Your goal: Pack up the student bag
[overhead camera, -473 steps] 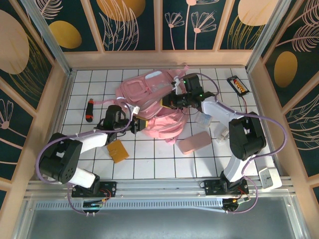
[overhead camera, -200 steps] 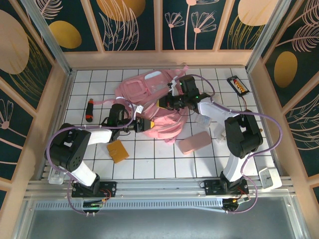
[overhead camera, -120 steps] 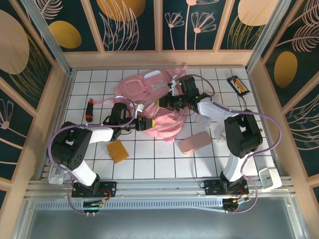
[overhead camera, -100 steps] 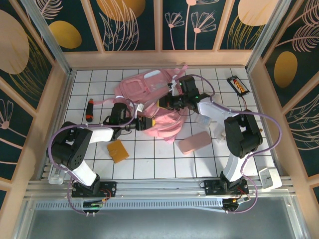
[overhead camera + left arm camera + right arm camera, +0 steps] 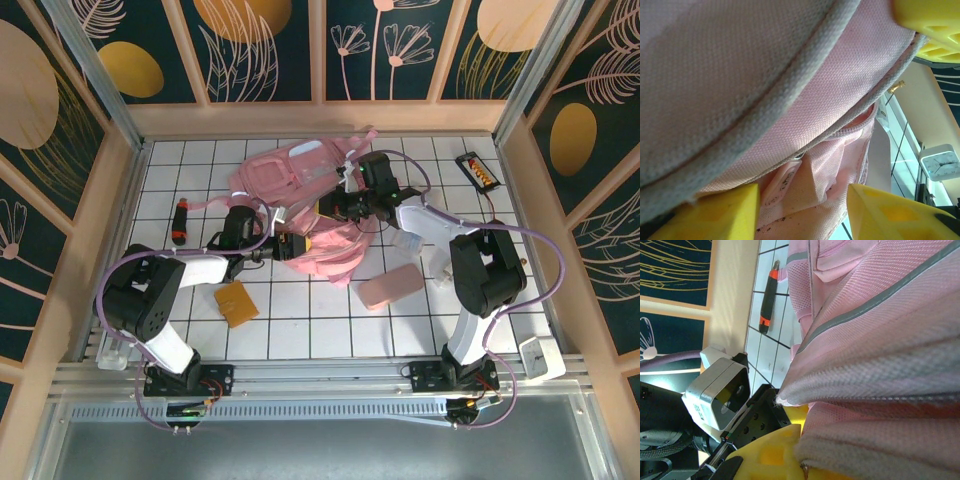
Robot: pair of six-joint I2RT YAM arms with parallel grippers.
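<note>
The student bag (image 5: 290, 190), a big soft pink backpack with grey strips, lies crumpled at the table's middle back. My right gripper (image 5: 332, 208) is shut on a grey-trimmed edge of the bag (image 5: 880, 315), with fabric pinched between its yellow fingers (image 5: 772, 452). My left gripper (image 5: 292, 247) sits at the bag's near-left side. In the left wrist view its jaws (image 5: 804, 194) stand open. Loose pink lining (image 5: 810, 180) and a zip seam lie between and behind them, not pinched. The right gripper's yellow fingers (image 5: 932, 25) show at the top right of that view.
A small flat pink case (image 5: 390, 287) lies right of the bag, with a clear packet (image 5: 410, 241) behind it. A tan card (image 5: 235, 302) lies near left, a black-and-red marker (image 5: 180, 220) far left. A black item (image 5: 477, 170) sits back right, a white clock (image 5: 540, 358) near right.
The left gripper's jaws have widened, letting go of the bag fabric. The bag has shifted slightly back and left. The right gripper keeps its grip and has barely moved.
</note>
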